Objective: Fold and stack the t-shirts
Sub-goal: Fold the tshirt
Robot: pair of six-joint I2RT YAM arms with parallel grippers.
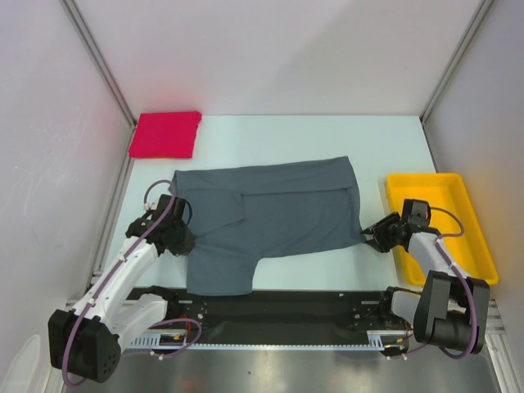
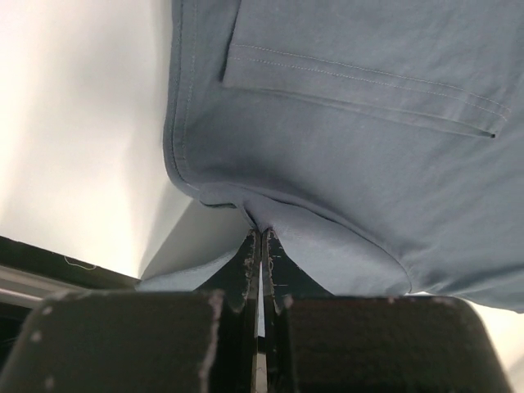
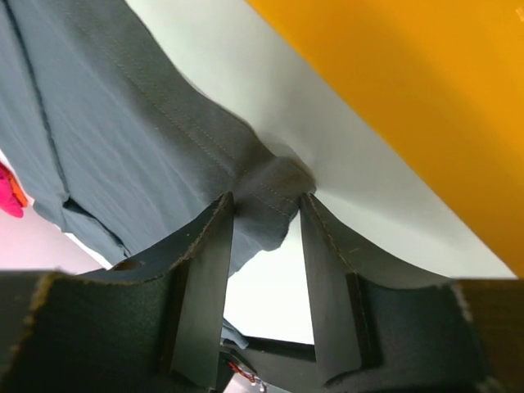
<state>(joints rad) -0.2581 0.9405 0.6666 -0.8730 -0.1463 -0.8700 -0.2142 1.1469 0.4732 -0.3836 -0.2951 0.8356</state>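
The slate-grey t-shirt (image 1: 278, 213) lies partly folded across the middle of the table, with one flap hanging toward the near edge. My left gripper (image 1: 187, 239) is at its left edge, shut on a pinch of the grey cloth (image 2: 344, 147); in the left wrist view the jaws (image 2: 260, 233) meet with the fabric bunched at their tips. My right gripper (image 1: 368, 237) is at the shirt's near right corner. Its jaws (image 3: 266, 201) stand apart with the hemmed corner (image 3: 270, 184) between the fingertips. The pinkish-red t-shirt (image 1: 165, 134) lies folded at the far left corner.
A yellow plastic tray (image 1: 438, 205) stands along the right edge, close beside my right gripper and also seen in the right wrist view (image 3: 409, 82). White walls enclose the table on three sides. A black rail runs along the near edge (image 1: 278, 307).
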